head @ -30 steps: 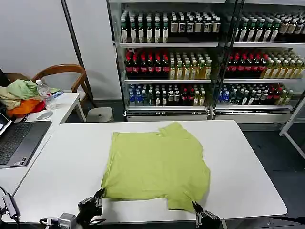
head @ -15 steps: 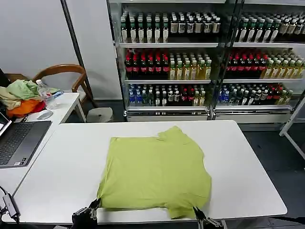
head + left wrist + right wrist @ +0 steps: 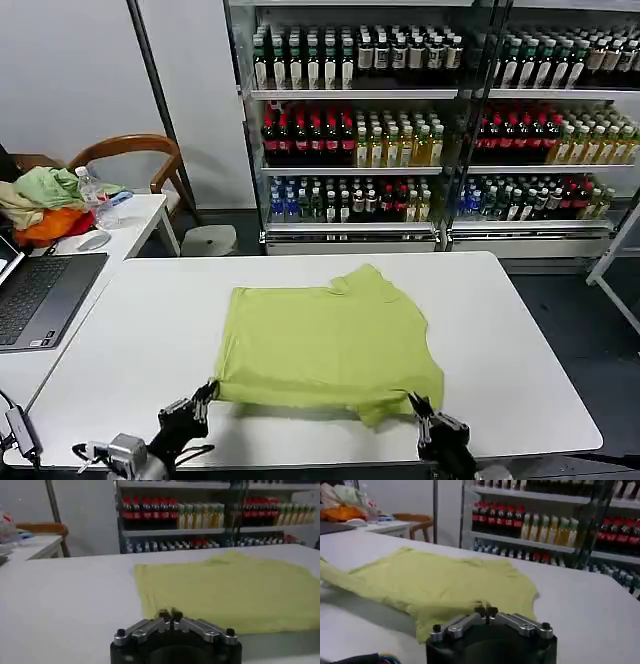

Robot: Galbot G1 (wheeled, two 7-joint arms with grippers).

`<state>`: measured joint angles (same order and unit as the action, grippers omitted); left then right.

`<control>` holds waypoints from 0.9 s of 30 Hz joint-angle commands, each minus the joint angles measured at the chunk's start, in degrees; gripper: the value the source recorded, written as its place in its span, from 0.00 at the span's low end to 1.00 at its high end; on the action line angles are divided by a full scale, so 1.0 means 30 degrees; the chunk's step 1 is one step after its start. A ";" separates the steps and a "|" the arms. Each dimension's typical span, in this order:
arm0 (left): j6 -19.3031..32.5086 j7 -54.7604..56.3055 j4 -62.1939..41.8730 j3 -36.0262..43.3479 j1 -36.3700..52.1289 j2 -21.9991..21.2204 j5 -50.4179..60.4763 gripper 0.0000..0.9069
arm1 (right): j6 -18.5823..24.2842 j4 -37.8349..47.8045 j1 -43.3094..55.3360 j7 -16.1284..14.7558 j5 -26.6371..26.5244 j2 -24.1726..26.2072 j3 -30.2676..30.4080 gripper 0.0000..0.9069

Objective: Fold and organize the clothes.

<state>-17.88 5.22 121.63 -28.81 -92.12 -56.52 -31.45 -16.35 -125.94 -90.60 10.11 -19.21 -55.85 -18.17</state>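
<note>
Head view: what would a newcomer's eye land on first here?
The lime T-shirt spread mid-table, its near hem lifted off the white table. The left hand and right hand each pinch a near corner. Behind stand shelves of bottled drinks.

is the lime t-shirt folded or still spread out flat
Still spread out: the T-shirt has its sleeves sticking out, and both grippers, left and right, lift its near hem off the table.
</note>
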 commanded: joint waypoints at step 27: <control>0.0355 -0.1207 -0.6290 0.3491 0.7284 0.0355 -0.1467 0.04 | -0.0816 0.5832 0.6462 -0.0338 -0.0862 -0.0970 0.1618 0.00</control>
<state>-16.81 1.83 105.75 -19.34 -73.06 -55.70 -35.47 -18.59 -110.64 -72.87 9.00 -21.56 -58.96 -13.26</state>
